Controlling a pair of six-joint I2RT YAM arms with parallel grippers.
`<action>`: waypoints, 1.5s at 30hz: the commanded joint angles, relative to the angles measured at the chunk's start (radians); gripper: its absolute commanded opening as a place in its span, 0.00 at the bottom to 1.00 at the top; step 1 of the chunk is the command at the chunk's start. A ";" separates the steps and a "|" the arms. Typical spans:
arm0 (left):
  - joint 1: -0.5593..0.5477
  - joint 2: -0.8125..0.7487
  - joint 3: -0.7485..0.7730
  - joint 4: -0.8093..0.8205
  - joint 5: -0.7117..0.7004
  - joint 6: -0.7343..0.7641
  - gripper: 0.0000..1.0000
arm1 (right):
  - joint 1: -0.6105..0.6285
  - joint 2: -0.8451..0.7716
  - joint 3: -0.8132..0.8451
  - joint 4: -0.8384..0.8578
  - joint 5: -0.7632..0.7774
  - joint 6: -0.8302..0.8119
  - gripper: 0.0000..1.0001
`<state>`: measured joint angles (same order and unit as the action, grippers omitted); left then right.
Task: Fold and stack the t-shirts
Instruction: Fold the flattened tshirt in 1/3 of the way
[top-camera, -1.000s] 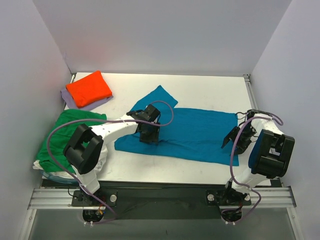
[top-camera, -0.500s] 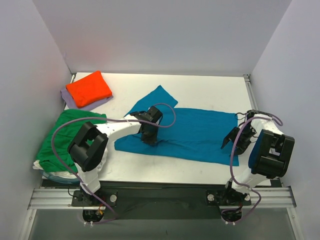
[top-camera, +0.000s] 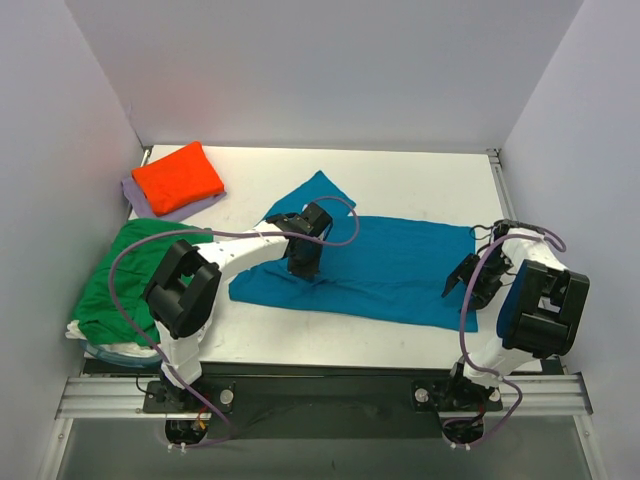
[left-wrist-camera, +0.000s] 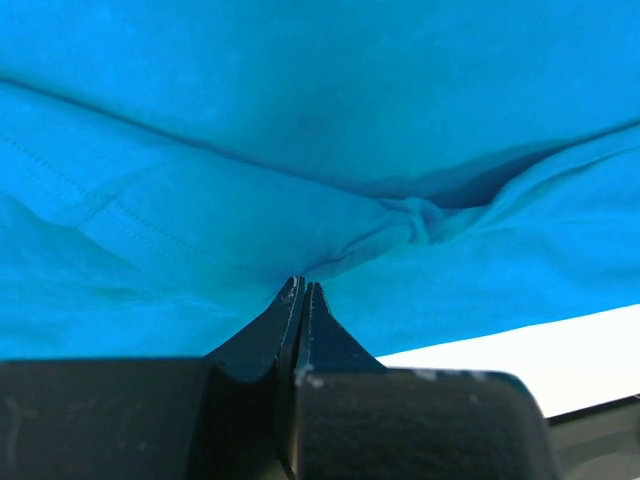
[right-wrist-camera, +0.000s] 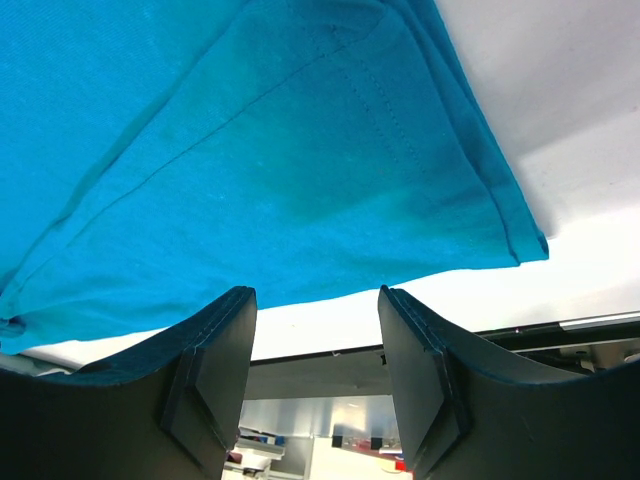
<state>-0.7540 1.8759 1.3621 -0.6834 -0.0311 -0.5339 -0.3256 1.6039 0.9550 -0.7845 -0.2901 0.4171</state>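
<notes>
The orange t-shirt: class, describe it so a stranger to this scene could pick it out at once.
Look to the far left corner of the white table. There the folded orange t-shirt lies on top of a lavender t-shirt. It is the only bright orange cloth; the green t-shirt nearby is heaped and the teal-blue t-shirt lies spread out.

**Occlusions and cut-offs**

Left wrist view: the teal-blue shirt runs off the edges ahead, left and right of the left claw. Tips meet at a fold, can't tell if cloth is caught.

Right wrist view: same shirt is cut off ahead and left of the right claw.

Top view, far left of the left claw: lavender shirt mostly under orange shirt, and white shirt just a sliver under green shirt.
</notes>
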 joint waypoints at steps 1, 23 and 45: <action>-0.007 -0.015 0.017 -0.047 -0.047 0.006 0.00 | 0.005 -0.047 -0.009 -0.045 -0.007 -0.005 0.53; -0.005 -0.054 -0.139 0.073 -0.012 -0.032 0.35 | 0.005 -0.056 -0.033 -0.048 -0.037 0.017 0.53; 0.008 -0.018 -0.135 0.125 0.031 0.000 0.19 | 0.025 -0.052 -0.016 -0.058 -0.026 0.043 0.54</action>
<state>-0.7486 1.8572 1.2179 -0.5892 -0.0166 -0.5419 -0.3065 1.5776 0.9226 -0.7815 -0.3153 0.4488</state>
